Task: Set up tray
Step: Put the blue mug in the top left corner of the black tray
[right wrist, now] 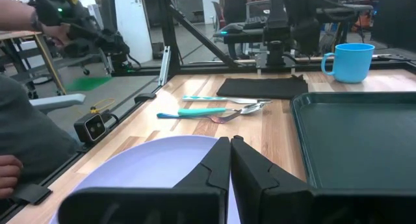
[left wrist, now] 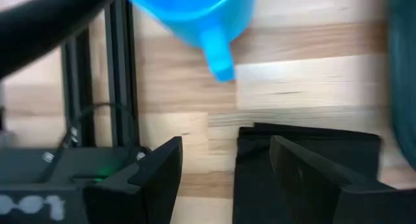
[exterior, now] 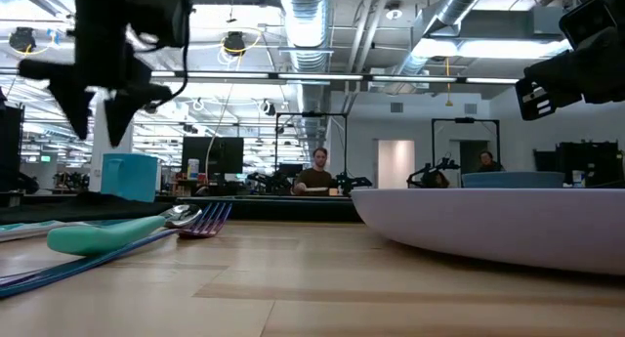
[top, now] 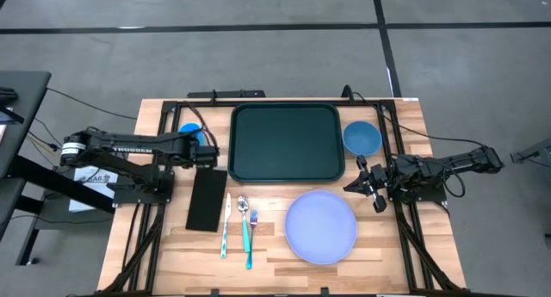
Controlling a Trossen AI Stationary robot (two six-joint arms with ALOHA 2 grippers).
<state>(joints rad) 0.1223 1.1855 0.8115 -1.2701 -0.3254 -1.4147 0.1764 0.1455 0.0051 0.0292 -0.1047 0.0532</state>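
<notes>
The dark green tray [top: 288,142] lies at the table's far middle, nothing on it. A lavender plate [top: 321,226] sits near of it, a blue bowl [top: 362,137] to its right and a blue cup [top: 191,132] to its left. The black napkin [top: 207,199] lies flat on the left, with a knife [top: 225,224], spoon [top: 243,213] and teal fork [top: 250,237] beside it. My left gripper [top: 207,155] hovers open over the napkin's far end [left wrist: 325,143]. My right gripper [top: 353,187] is shut and hangs above the plate's far right rim [right wrist: 149,165].
Black frame rails [top: 146,219] run along the table's left and right sides. Bare wood lies between the cutlery and the plate. People sit far behind the table [exterior: 315,171], and a person's hand [right wrist: 8,165] shows beyond the table's near left corner.
</notes>
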